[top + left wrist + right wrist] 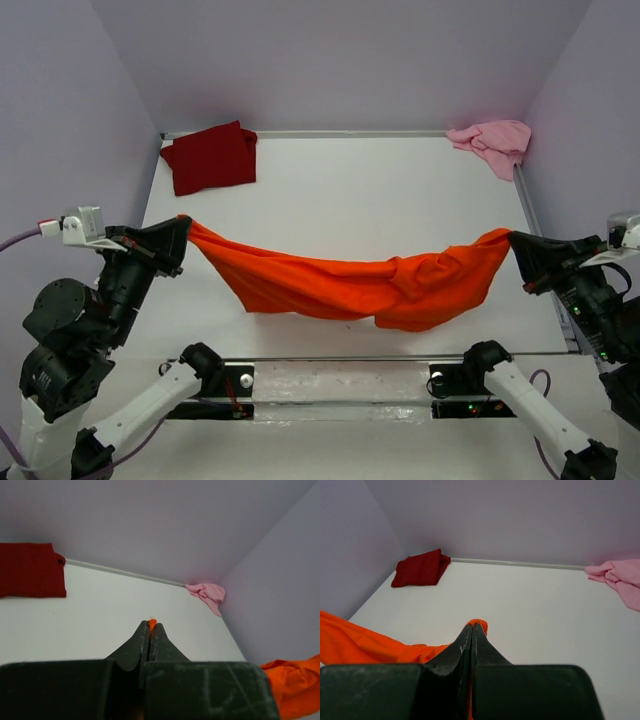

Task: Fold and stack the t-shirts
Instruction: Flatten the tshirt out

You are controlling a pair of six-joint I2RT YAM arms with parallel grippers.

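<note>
One soft, sagging, creased orange t-shirt (350, 285)

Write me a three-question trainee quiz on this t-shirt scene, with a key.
1. True or false: the left gripper and right gripper are each shut on the orange t-shirt.
2. Where does the dark red t-shirt lie? A) far-left corner B) far-right corner C) near edge, between the arm bases
3. What colour is the crumpled t-shirt in the far-right corner?
Key: 1 true; 2 A; 3 pink.
</note>
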